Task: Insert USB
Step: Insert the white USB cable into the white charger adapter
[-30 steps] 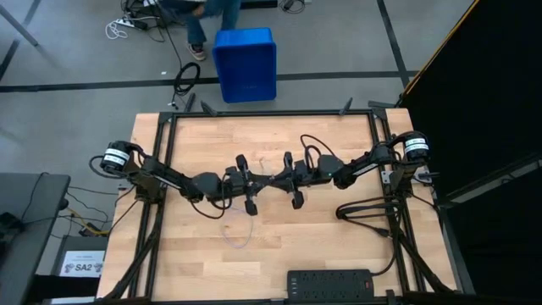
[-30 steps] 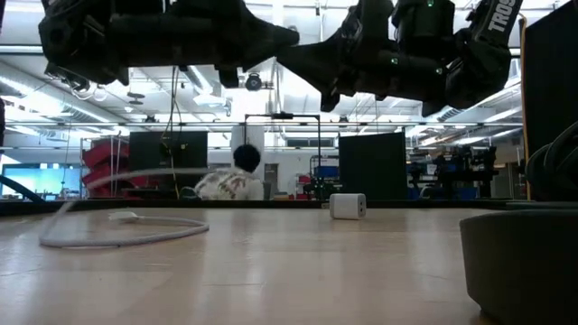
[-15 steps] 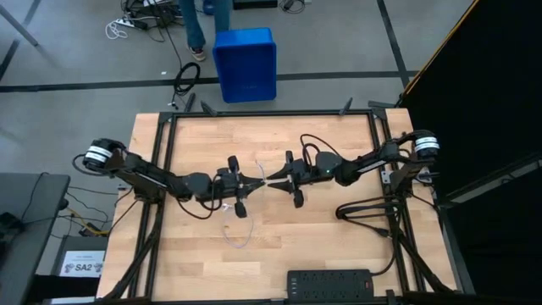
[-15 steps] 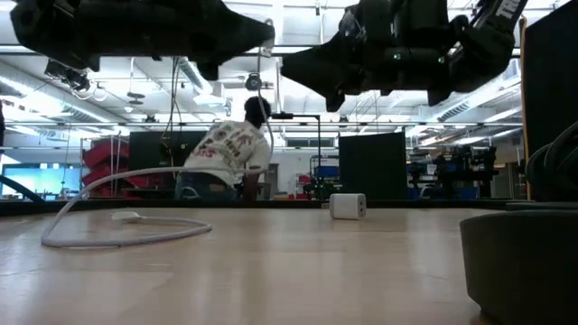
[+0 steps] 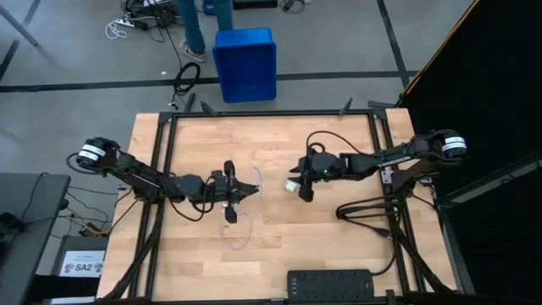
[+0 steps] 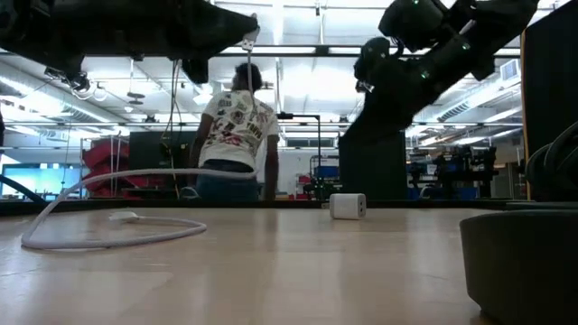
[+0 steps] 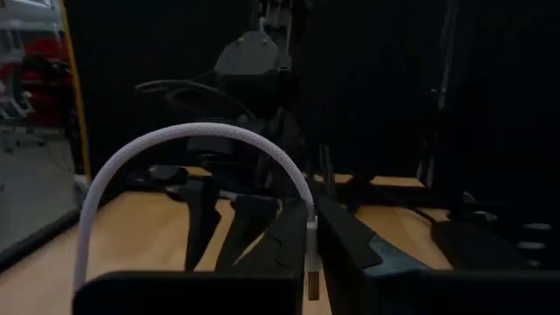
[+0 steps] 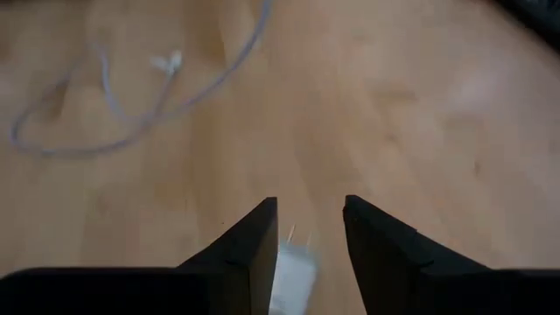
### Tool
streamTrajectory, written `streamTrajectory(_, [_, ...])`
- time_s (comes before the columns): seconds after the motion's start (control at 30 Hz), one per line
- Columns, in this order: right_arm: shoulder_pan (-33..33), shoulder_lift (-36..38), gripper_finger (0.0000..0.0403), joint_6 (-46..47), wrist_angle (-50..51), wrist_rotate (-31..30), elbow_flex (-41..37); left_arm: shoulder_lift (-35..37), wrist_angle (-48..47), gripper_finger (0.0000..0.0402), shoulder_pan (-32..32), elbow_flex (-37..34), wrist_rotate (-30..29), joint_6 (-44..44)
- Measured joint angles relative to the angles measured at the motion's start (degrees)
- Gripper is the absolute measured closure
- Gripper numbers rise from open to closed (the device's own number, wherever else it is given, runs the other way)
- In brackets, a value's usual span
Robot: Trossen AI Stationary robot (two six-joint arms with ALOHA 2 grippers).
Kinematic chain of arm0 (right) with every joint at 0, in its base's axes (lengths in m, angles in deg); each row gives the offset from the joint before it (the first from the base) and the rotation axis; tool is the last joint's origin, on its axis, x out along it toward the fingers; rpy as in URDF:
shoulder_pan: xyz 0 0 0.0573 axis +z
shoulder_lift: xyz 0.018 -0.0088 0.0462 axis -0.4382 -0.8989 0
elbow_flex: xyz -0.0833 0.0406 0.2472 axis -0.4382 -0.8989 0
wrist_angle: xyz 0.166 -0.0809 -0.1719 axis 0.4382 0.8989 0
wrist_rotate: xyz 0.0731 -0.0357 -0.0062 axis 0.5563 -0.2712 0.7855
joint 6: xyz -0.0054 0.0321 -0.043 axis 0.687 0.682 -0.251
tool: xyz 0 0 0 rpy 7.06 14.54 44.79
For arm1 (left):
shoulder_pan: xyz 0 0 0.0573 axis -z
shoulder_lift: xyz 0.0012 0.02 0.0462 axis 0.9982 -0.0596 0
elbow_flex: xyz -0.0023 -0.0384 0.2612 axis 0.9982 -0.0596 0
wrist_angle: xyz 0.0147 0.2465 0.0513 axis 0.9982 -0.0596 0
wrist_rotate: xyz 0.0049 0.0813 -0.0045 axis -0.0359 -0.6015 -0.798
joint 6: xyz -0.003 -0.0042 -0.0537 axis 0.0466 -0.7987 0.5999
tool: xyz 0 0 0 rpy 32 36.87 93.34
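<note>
Left gripper (image 7: 311,254) clenched on plug of thin whitish USB cable (image 7: 188,140), raised above wooden table (image 5: 339,246).
Right gripper (image 8: 306,236) released, fingers spread over small white cube adapter (image 8: 291,278); cable's remaining loops lying on table.

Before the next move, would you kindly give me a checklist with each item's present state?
1. Left hand shut on the USB at its plug end: ok.
2. USB has slack: ok, a loose loop lies on the table.
3. Right hand open: ok, its fingers stand apart.
4. White cube adapter lined up for a grasp: not yet, it sits on the table below the right hand's fingers, not gripped.
5. Adapter's port faces the plug: cannot tell.
</note>
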Motion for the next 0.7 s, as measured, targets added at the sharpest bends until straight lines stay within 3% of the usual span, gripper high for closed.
streamTrajectory(0.27, [0.0,-0.2,0.0275,-0.2,2.3,0.0,0.0,-3.9,0.5,0.0401,-0.9,0.1,1.1,0.4])
streamTrajectory(0.47, [0.2,-1.1,0.0228,0.0,1.7,0.5,0.1,-7.3,2.4,0.0401,-2.5,0.1,1.0,2.0])
streamTrajectory(0.7, [1.1,-6.4,0.0184,0.2,6.4,0.7,5.5,-7.3,3.4,0.0401,-3.2,0.1,2.0,3.0])
